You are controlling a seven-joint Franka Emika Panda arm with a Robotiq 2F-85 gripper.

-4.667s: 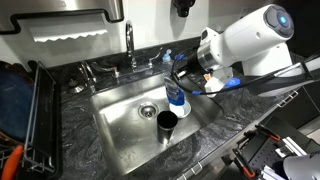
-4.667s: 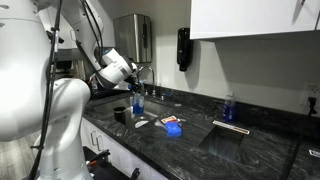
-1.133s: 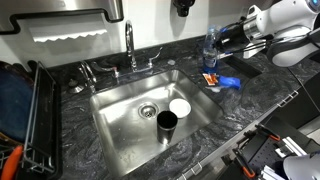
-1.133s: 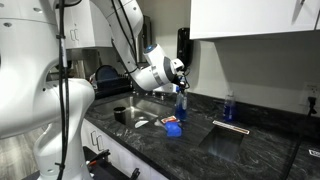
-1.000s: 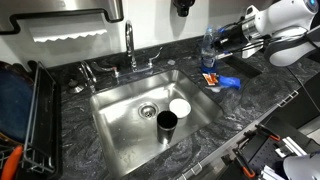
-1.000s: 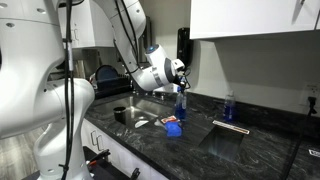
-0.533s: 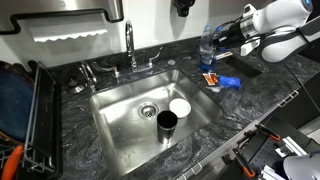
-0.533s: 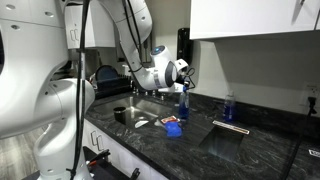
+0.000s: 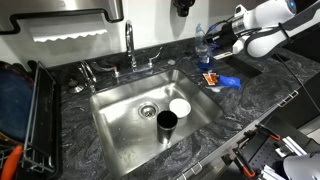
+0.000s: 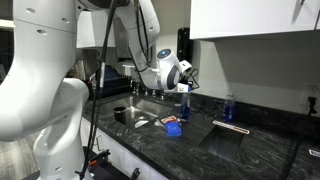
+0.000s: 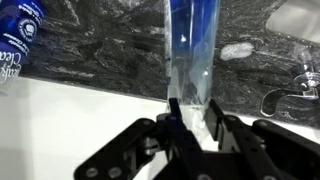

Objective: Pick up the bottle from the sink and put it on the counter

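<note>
Robot's end effector [image 11: 195,122] grips the small clear bottle [image 11: 190,50], blue-bodied and upright, above the dark marbled bench [image 9: 250,95] beside the steel sink [image 9: 115,120]; a black cup [image 9: 166,123] stands in the basin.

Blue-and-clear bottle [image 11: 190,60], steel-grey sink [image 9: 115,125], dark, seemingly pale-veined counter [image 9: 255,95].

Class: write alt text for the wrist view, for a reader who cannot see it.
The gripper holds the clear, blue-tinted bottle between its black jaws, with the dark marbled counter behind. Another blue-labelled bottle shows at top left, chrome fittings at right.
</note>
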